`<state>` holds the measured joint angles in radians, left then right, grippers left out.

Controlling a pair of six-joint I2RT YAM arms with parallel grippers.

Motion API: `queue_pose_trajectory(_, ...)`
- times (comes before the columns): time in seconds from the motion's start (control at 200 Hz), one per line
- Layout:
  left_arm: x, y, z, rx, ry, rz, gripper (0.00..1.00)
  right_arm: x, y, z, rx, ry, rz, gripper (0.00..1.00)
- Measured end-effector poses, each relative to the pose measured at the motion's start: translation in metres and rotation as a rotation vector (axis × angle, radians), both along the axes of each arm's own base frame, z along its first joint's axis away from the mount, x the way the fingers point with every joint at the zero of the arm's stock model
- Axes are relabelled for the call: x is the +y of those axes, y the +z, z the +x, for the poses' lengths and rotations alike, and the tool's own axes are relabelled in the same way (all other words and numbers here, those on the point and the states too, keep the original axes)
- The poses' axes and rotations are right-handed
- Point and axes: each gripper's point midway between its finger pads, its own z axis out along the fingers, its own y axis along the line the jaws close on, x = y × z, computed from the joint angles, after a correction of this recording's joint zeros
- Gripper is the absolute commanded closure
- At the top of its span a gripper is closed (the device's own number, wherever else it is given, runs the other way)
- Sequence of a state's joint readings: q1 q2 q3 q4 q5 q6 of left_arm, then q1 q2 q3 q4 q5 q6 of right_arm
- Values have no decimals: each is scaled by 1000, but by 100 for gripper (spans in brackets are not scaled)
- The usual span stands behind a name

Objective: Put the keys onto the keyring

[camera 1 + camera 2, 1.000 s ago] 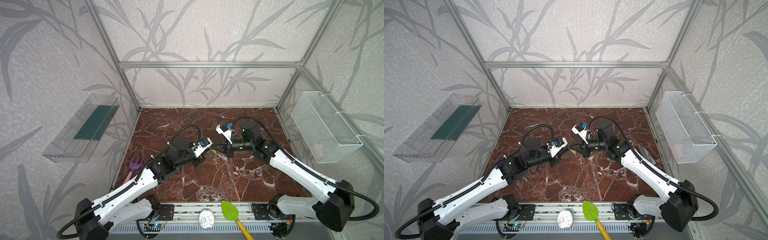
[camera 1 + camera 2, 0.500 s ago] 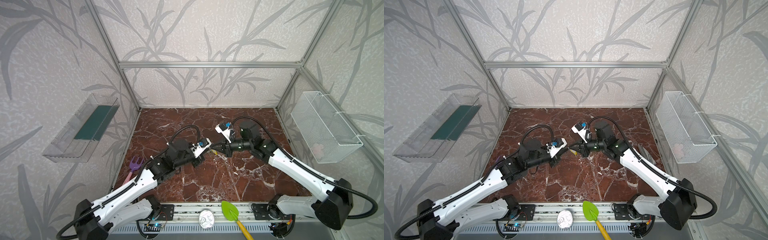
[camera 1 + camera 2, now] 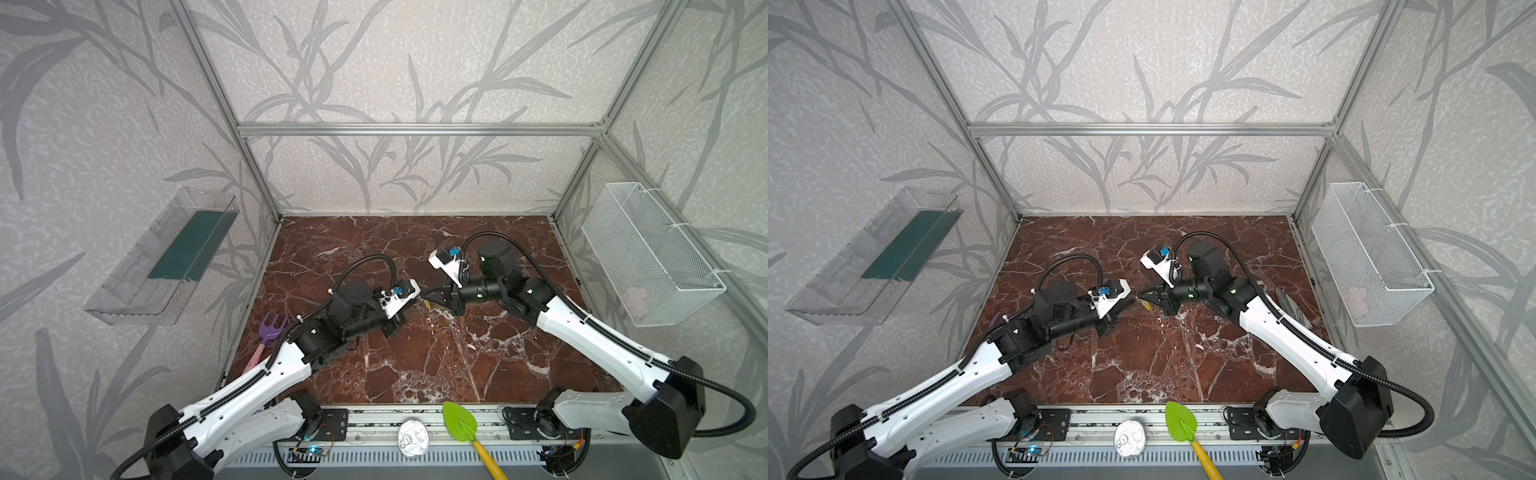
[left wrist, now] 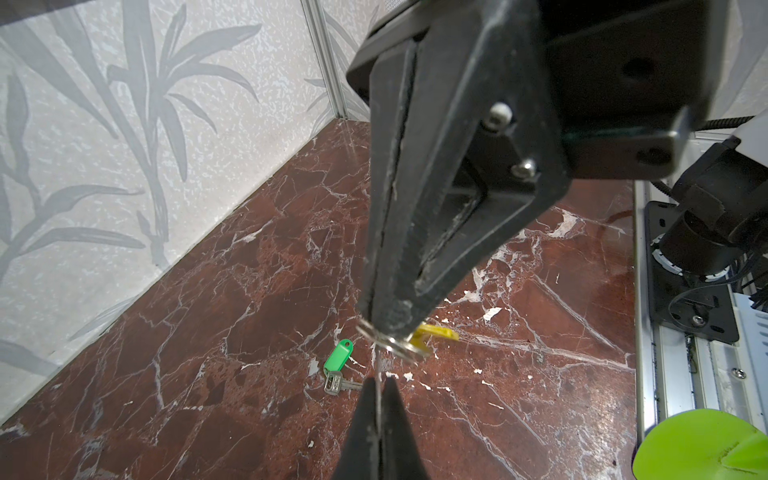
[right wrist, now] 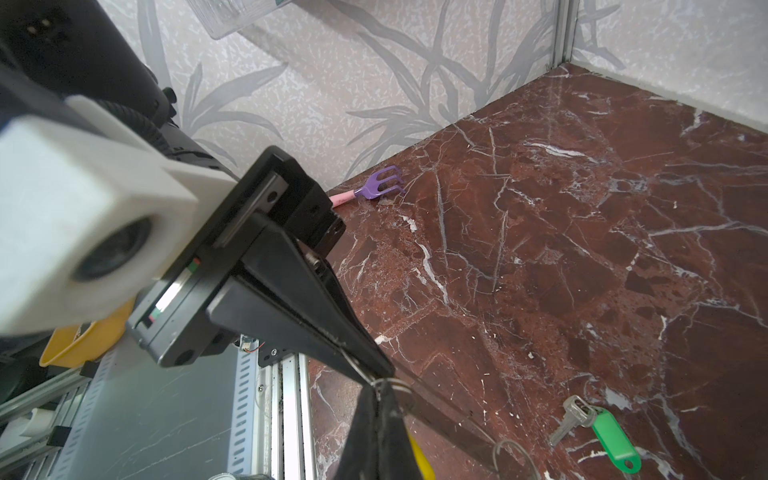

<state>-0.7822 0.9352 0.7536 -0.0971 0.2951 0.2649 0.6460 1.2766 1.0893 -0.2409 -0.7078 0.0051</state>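
Leaf-patterned grey walls box in a red-brown marble-patterned bench [image 3: 415, 365]. Over its centre two hands meet tip to tip, both off the surface: the left hand [image 5: 370, 370] reaches in from 7 o'clock and the right hand [image 4: 387, 318] from 5 o'clock.

The right hand is clenched on a small silvery metal split ring [image 4: 395, 343]. A yellow oblong plastic tag [image 4: 436, 332] hangs from that ring; any key on it is hidden. The left hand is clenched too, pinching a thin silvery wire loop [image 4: 376, 370] that meets the split ring. Whether the two are linked I cannot tell.

A small silvery metal key [image 4: 336, 384] with a bright green oblong plastic tag [image 4: 338, 356] lies flat on the bench just below the meeting point, touched by neither hand.

A flat grey piece [image 3: 1292, 309], its shape unclear, lies near 3 o'clock beside the right arm. A purple fork-shaped toy [image 3: 272, 326] lies at the 9 o'clock edge.
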Motion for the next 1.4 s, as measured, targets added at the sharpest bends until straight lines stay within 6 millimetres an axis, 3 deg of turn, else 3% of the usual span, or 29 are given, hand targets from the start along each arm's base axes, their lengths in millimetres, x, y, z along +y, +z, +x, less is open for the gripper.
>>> queue_pose_trajectory(0.11, -7, 9, -12, -22, -66, -36, 100, -3, -1, 9, -25, -19, -13, 100)
queue_pose_trajectory(0.49, -8, 14, -14, -39, -87, -51, 100, -3, 4, 4, -53, 16, -8, 100)
queue_pose_trajectory(0.735, -5, 25, -20, -79, -98, -80, 100, -14, 16, -2, -99, -15, 7, 100)
queue_pose_trajectory(1.4, -6, 32, -17, -129, -79, -138, 100, -28, 29, -3, -145, -82, 4, 100)
